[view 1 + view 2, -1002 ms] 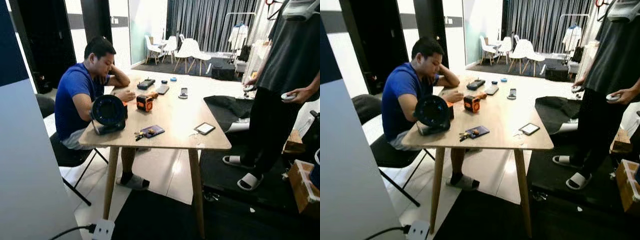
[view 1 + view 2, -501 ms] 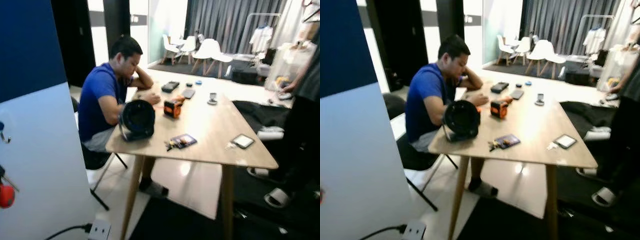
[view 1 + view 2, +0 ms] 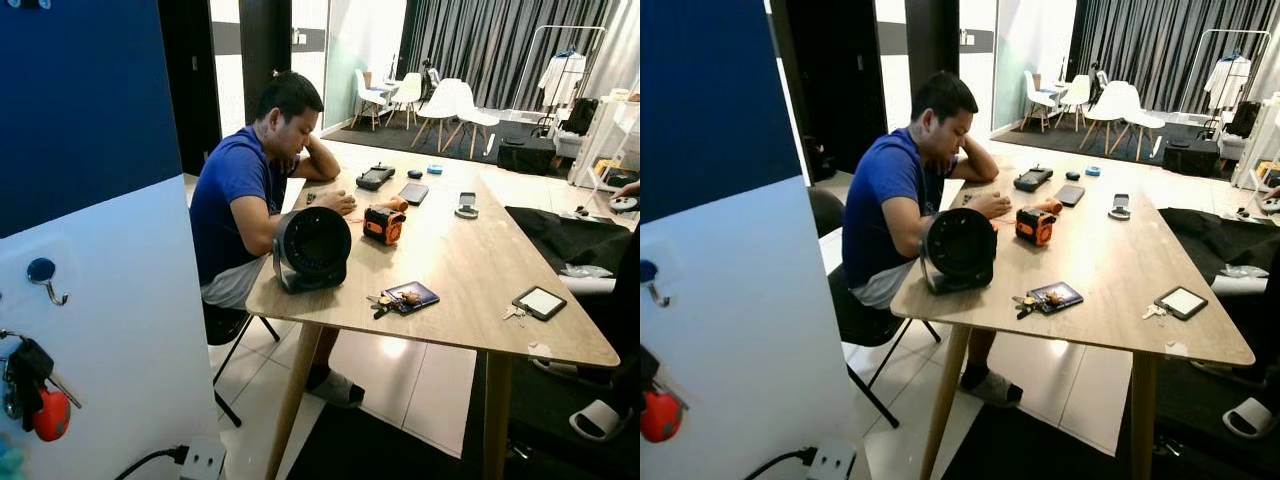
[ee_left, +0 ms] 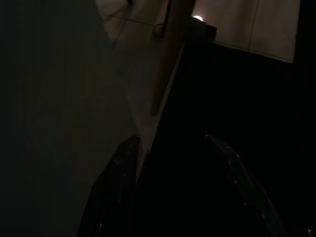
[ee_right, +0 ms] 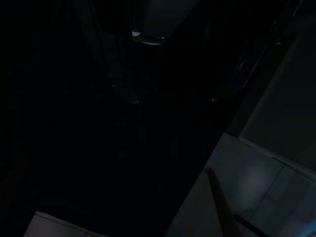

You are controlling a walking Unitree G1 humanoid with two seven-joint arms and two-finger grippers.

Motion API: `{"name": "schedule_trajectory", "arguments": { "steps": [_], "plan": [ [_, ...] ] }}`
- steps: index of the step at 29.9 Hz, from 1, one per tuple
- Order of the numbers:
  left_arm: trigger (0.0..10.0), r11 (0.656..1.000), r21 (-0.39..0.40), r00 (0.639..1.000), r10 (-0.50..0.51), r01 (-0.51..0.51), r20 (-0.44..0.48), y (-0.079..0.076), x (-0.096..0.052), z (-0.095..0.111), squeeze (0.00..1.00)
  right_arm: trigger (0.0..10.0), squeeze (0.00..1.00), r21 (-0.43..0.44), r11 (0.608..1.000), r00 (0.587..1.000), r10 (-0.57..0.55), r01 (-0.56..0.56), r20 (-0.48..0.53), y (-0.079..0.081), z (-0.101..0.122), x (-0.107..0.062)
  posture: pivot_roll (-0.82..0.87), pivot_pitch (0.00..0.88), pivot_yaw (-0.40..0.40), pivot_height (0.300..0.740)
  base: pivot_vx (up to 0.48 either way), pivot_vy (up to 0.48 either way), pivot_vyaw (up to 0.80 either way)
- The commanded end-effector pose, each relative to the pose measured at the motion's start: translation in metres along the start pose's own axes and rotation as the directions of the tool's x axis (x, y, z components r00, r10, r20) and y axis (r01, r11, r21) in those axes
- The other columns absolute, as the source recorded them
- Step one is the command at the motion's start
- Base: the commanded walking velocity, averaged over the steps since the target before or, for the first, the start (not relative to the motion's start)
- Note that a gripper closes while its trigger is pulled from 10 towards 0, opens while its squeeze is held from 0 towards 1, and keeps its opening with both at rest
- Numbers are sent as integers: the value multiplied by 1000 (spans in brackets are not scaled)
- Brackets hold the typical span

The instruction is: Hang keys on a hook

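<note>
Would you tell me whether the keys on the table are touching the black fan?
Apart. The left eye view shows bare tabletop between the keys and the black fan.

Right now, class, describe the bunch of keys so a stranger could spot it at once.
Find the long wooden table where a person sits. Near its front edge, right of the round black fan, lie the keys, touching a dark card; they are the larger jumbled metal cluster there.

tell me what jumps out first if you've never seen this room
A seated person in a blue shirt leans on the long wooden table, with a round black fan near its front corner. A bunch of keys lies at the front edge, and on the blue-and-white wall panel to the left a hook hangs free.
</note>
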State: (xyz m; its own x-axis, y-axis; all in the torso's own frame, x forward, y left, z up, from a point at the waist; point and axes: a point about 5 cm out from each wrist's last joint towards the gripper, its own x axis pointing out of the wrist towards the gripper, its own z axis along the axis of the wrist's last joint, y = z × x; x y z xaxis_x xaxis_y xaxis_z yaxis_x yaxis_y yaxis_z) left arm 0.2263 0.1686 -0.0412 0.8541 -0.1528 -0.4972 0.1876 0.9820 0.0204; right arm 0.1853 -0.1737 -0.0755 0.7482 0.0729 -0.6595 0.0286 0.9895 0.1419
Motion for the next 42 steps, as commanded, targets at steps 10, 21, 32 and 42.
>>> {"name": "schedule_trajectory", "arguments": {
  "steps": [10, 21, 32, 42],
  "plan": [
    [10000, 999, 0, 999, -32, 32, 22, -4, -1, 1, 0, 10000, 0, 1, 1000, 1000, -8, 8, -13, -2, -4, -2, 58, 13, 16, 740, 0, -213, 0],
    [10000, 999, -3, 998, -52, 52, 18, -5, -2, 0, 0, 10000, 0, 4, 1000, 1000, -11, 11, -14, -3, -5, -3, 58, 16, 19, 740, 0, -399, 0],
    [10000, 998, -2, 998, -56, 56, 11, -4, -2, -1, 0, 10000, 0, 6, 1000, 1000, -11, 11, -17, -2, -6, -3, 59, 19, 20, 740, 0, -403, 0],
    [10000, 998, 15, 998, -56, 56, -17, -4, -2, -3, 0, 10000, 0, 7, 1000, 1000, -15, 15, -21, -4, -8, -4, 59, 21, 20, 740, 0, -138, 0]
  ]
}}
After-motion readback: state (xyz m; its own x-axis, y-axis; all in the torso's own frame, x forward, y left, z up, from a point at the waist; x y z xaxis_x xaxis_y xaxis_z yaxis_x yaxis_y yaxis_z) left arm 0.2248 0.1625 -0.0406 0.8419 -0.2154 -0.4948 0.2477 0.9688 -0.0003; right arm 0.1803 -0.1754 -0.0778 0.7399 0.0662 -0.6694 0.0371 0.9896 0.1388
